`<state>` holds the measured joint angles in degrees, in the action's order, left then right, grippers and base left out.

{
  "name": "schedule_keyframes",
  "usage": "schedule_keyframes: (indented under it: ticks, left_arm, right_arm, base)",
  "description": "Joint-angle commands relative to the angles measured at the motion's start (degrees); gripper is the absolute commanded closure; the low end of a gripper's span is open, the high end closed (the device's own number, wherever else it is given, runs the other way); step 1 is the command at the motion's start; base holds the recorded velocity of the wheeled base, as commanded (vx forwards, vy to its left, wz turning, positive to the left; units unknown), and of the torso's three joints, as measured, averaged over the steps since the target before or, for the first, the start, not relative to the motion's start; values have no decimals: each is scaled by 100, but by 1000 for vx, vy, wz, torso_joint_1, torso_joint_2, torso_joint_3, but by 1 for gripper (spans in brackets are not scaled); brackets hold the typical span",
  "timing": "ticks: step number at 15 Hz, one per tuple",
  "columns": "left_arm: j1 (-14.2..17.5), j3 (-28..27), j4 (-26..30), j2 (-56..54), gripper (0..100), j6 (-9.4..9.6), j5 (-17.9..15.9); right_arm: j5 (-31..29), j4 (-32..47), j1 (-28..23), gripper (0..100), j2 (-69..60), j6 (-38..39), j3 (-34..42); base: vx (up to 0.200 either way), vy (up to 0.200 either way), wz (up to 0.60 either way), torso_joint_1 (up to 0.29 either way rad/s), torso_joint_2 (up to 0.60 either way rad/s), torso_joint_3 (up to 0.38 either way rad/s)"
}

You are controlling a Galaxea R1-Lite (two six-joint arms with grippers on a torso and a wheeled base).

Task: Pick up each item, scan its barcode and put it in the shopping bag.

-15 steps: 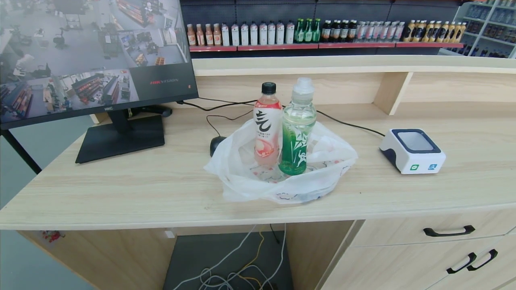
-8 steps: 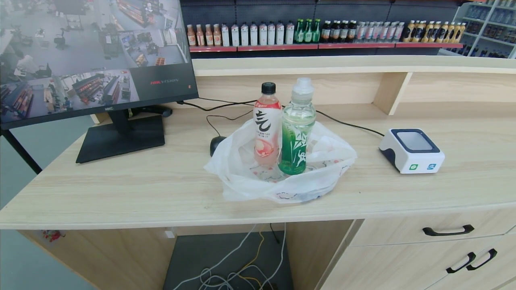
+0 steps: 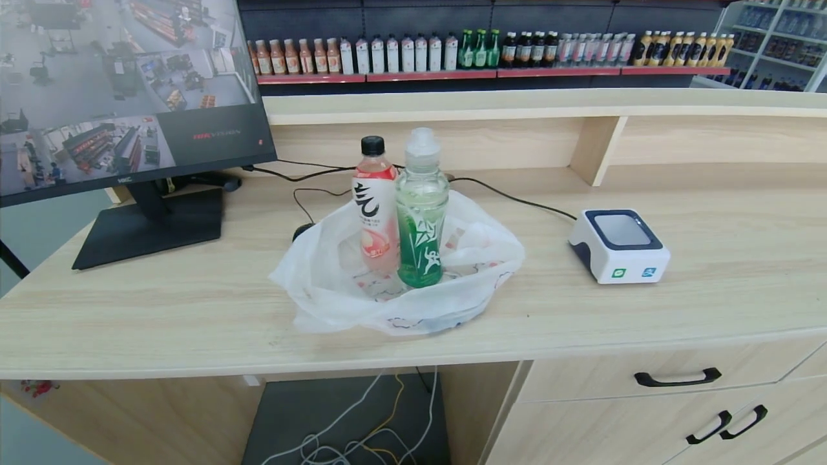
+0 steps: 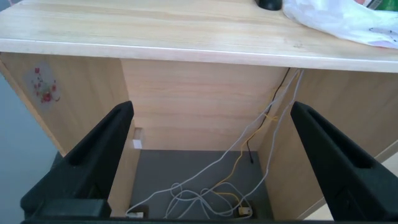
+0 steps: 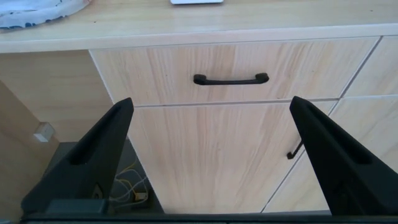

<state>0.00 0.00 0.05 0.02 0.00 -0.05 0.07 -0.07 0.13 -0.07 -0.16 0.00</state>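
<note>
Two bottles (image 3: 421, 219) upright in shopping bag (image 3: 323, 284) near counter (image 3: 161, 323) edge, left fingers (image 4: 99, 149) wide, right fingers (image 5: 99, 149) wide, both off it

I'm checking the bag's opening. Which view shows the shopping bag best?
The head view: the whole shopping bag lies open on the counter, a pink bottle and a green bottle upright inside. Both wrist views catch just an edge of the bag.
</note>
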Motion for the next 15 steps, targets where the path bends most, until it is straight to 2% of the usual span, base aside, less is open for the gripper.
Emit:
schedule_keyframes:
  ticks: [1,15]
  left_arm:
    - [0,0,-5,-2,0,0,-4]
    - [0,0,-5,-2,0,-9,-4]
  right_arm:
    - [1,-1,4,0,7,-2,0]
    - [1,-1,4,0,7,33,0]
  base:
    - [0,-200,0,12,2,-2]
    - [0,-200,0,1,3,2]
